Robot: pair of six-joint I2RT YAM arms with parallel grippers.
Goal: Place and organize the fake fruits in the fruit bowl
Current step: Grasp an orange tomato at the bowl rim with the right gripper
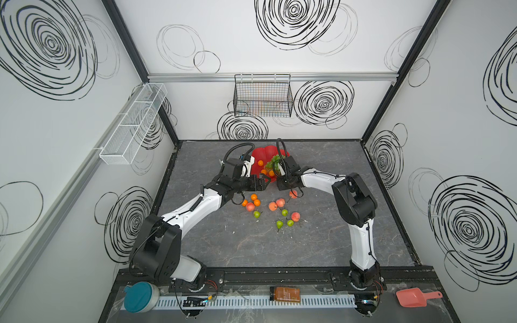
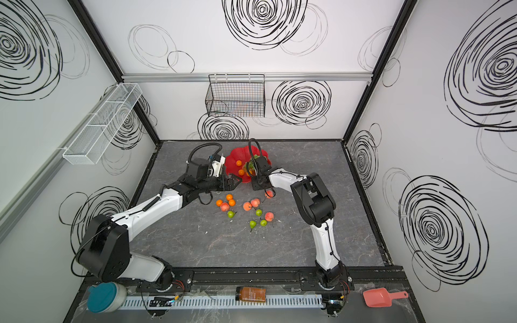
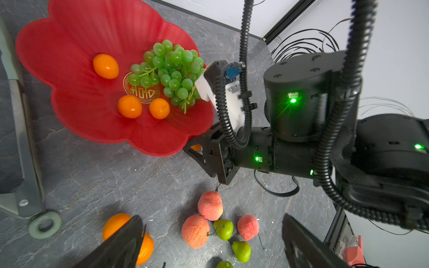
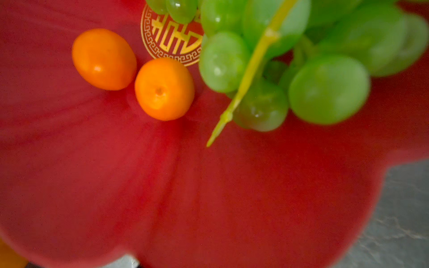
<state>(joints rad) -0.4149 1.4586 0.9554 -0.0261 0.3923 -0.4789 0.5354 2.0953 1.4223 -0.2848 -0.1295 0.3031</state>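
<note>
The left fingers (image 3: pixel 125 241), closest in the left wrist view, stand wide apart with nothing between them. They are near the loose fruit in the middle of the bench (image 1: pixel 223 246): tangerines (image 1: pixel 254 196), peaches (image 1: pixel 272 206) and pears (image 1: pixel 279 223), scattered close together. The left arm (image 1: pixel 195 204) rises from the bench's near edge, elbow out to the left, its forearm reaching inward. The right arm (image 1: pixel 355 201) mirrors it, folded at the elbow and reaching inward, so the two wrists nearly meet just short of the fruit bowl (image 3: pixel 69 46). The bowl sits toward the far edge, midway across, holding the grapes (image 3: pixel 171 74) and three more tangerines (image 3: pixel 129 106). The right fingers (image 3: pixel 204 162) are at the bowl's near rim. Something orange, perhaps another tangerine, shows between them, but I cannot tell whether they have closed on it.
</note>
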